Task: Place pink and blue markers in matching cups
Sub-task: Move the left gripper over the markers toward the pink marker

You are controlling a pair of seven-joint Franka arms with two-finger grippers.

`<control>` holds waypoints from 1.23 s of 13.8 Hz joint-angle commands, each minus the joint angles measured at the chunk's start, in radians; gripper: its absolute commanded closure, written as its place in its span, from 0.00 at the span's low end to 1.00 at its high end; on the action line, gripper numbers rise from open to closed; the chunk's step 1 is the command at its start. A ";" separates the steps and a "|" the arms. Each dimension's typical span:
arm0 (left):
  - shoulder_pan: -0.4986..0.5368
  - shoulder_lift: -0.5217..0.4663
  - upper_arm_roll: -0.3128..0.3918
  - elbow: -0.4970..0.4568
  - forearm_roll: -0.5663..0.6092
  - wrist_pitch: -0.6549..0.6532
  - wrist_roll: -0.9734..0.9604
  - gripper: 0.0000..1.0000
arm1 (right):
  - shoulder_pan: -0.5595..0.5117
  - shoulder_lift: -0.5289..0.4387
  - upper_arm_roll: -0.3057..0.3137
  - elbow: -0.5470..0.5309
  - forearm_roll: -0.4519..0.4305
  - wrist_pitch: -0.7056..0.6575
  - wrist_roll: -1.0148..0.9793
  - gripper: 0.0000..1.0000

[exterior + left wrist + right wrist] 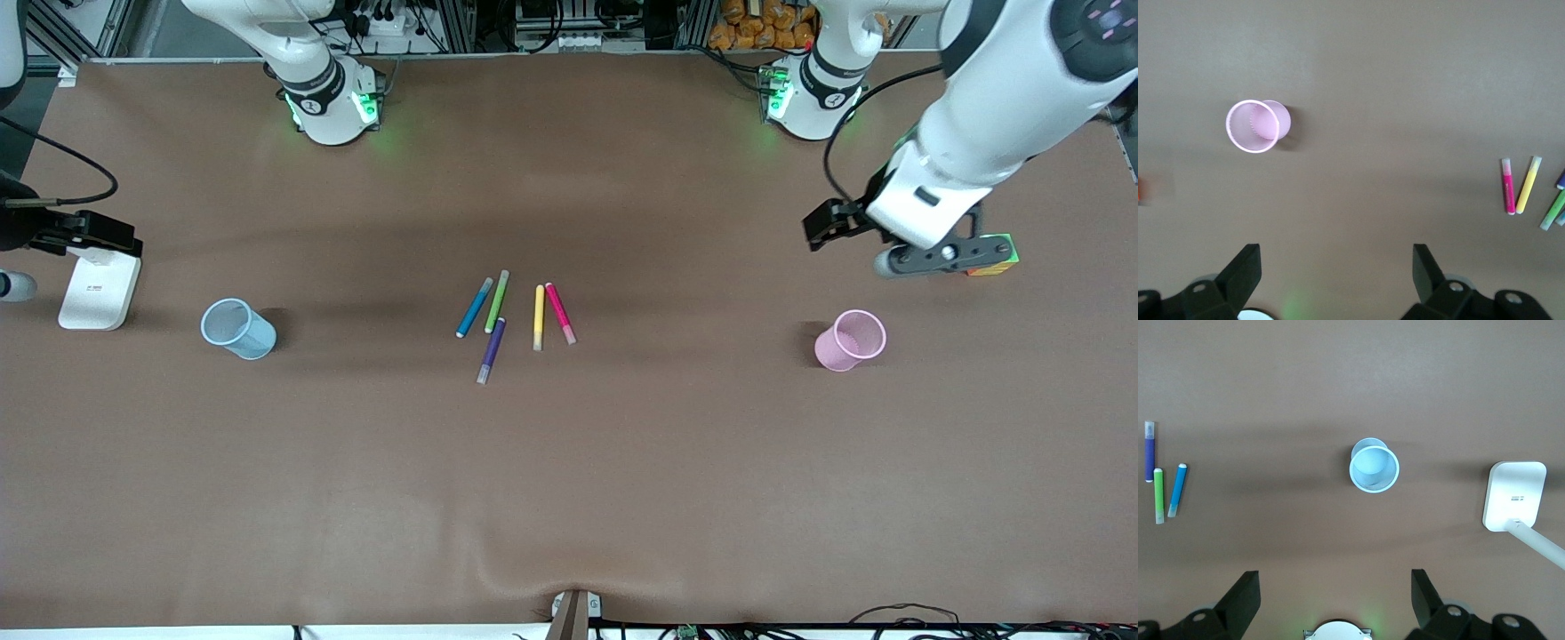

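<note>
The pink marker (560,313) and the blue marker (474,308) lie flat mid-table among other pens. The pale pink cup (851,340) stands upright toward the left arm's end, the pale blue cup (237,328) upright toward the right arm's end. My left gripper (1337,267) is open and empty, up over bare table beside the pink cup (1258,127); the pink marker (1507,187) shows at the edge of its view. My right gripper (1331,590) is open and empty, high over the table by the blue cup (1373,470); the blue marker (1177,490) shows in its view.
A green pen (497,301), a yellow pen (539,317) and a purple pen (491,350) lie with the two markers. A white stand (100,289) sits beside the blue cup at the right arm's end. A small coloured cube (991,258) lies under the left hand.
</note>
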 commanded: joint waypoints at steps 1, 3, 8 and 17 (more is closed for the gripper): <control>-0.018 0.060 -0.032 0.012 0.018 0.043 -0.084 0.00 | 0.002 0.006 0.002 0.022 0.013 -0.017 0.018 0.00; -0.054 0.103 -0.032 0.014 0.015 0.061 -0.110 0.00 | 0.003 0.008 0.002 0.022 0.033 -0.009 0.018 0.00; -0.113 0.240 -0.034 0.047 -0.002 0.078 -0.274 0.00 | -0.007 0.040 0.002 0.020 0.131 0.019 0.018 0.00; -0.257 0.430 -0.032 0.086 -0.026 0.287 -0.597 0.00 | 0.062 0.041 0.003 0.025 0.120 0.008 0.017 0.00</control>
